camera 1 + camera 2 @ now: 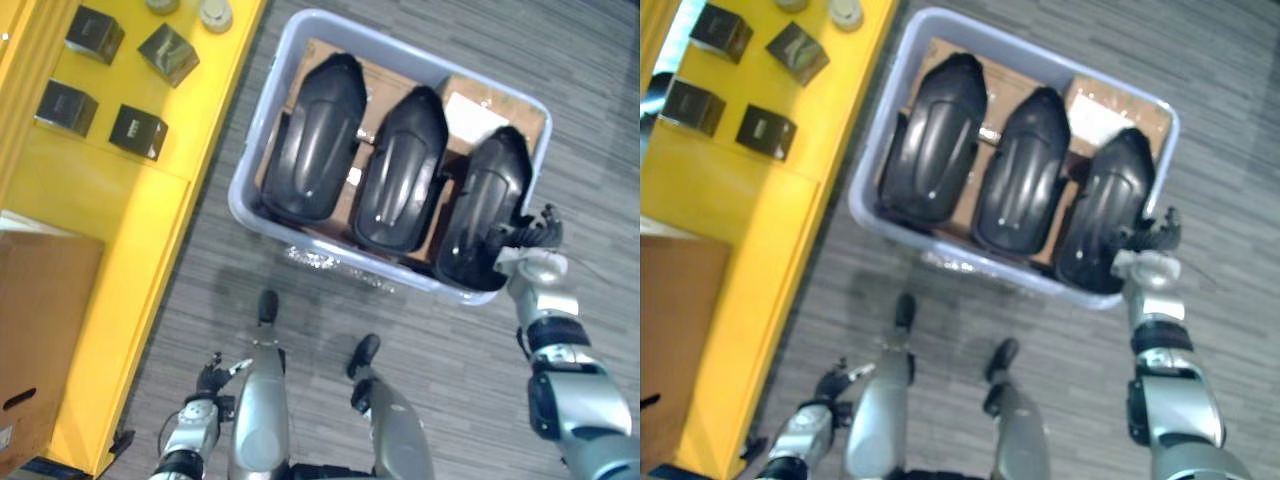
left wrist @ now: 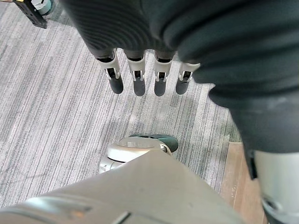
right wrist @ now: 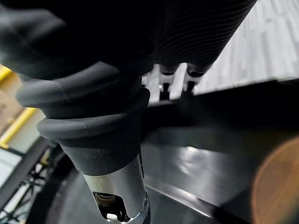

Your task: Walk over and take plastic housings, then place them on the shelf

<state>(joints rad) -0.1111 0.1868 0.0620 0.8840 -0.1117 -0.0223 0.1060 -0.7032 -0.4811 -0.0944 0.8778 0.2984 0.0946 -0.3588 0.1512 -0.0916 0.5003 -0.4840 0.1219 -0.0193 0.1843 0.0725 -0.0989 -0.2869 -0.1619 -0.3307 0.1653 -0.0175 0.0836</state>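
Note:
Three black plastic housings lie side by side in a pale grey bin (image 1: 245,190) on the floor: a left one (image 1: 315,140), a middle one (image 1: 400,170) and a right one (image 1: 485,205). My right hand (image 1: 522,240) is at the near end of the right housing, against its edge. In the right wrist view that hand (image 3: 93,116) sits close over the housing's glossy black surface (image 3: 210,158). My left hand (image 1: 205,385) hangs low at my left side; in its wrist view the fingers (image 2: 135,74) hang straight over the carpet, holding nothing.
A yellow shelf surface (image 1: 130,210) runs along the left, carrying several small black boxes (image 1: 137,130). A brown cardboard box (image 1: 40,330) rests on it at the lower left. Brown cardboard (image 1: 470,110) lines the bin under the housings. Grey striped carpet surrounds the bin.

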